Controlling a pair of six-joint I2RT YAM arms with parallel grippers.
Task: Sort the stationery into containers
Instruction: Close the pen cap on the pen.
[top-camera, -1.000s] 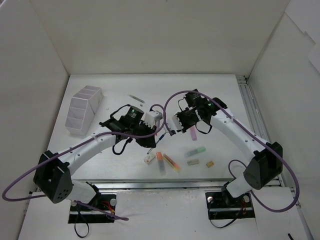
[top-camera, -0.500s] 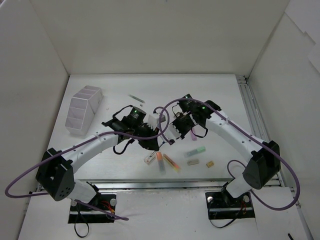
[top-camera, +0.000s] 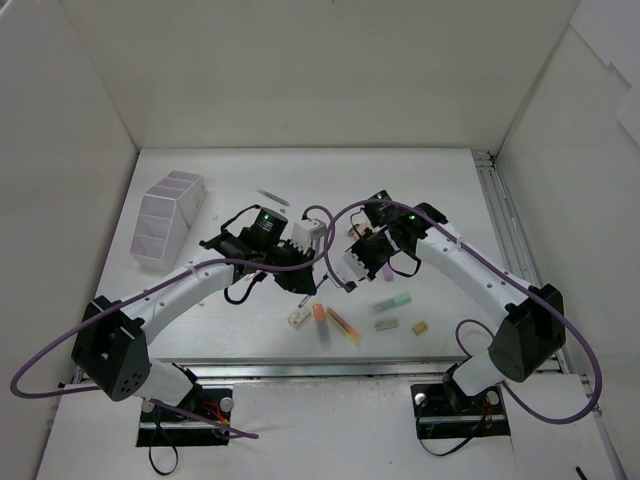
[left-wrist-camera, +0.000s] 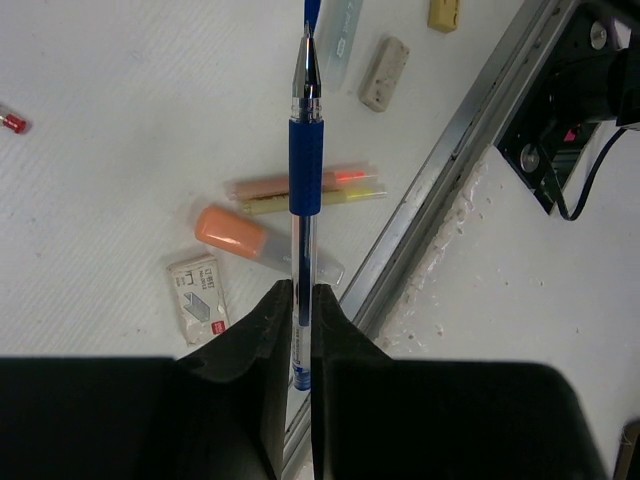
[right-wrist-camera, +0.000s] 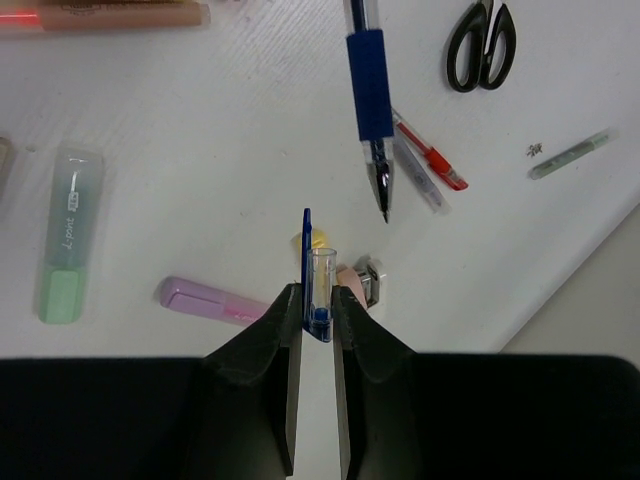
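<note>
My left gripper (left-wrist-camera: 302, 290) is shut on an uncapped blue pen (left-wrist-camera: 306, 160), which sticks straight out from the jaws above the table. My right gripper (right-wrist-camera: 317, 290) is shut on the pen's clear cap with a blue clip (right-wrist-camera: 320, 280). The blue pen (right-wrist-camera: 370, 85) shows in the right wrist view too, its tip a short way from the cap's mouth. In the top view both grippers meet mid-table, left (top-camera: 308, 283) and right (top-camera: 347, 268). The white organiser (top-camera: 165, 220) stands at the far left, apart from both arms.
On the table lie scissors (right-wrist-camera: 482, 45), a red pen (right-wrist-camera: 430, 155), a pink highlighter (right-wrist-camera: 205, 300), a green highlighter (top-camera: 393, 301), two orange highlighters (left-wrist-camera: 232, 232) (left-wrist-camera: 345, 188), erasers (top-camera: 386, 324) (top-camera: 421, 327), a staple box (left-wrist-camera: 198, 298) and a thin pen (top-camera: 271, 196). A metal rail (left-wrist-camera: 440, 170) borders the near edge.
The right gripper has moved a little nearer with the cap, closer to the pen tip. The left wrist has shifted slightly. Both grips are unchanged.
</note>
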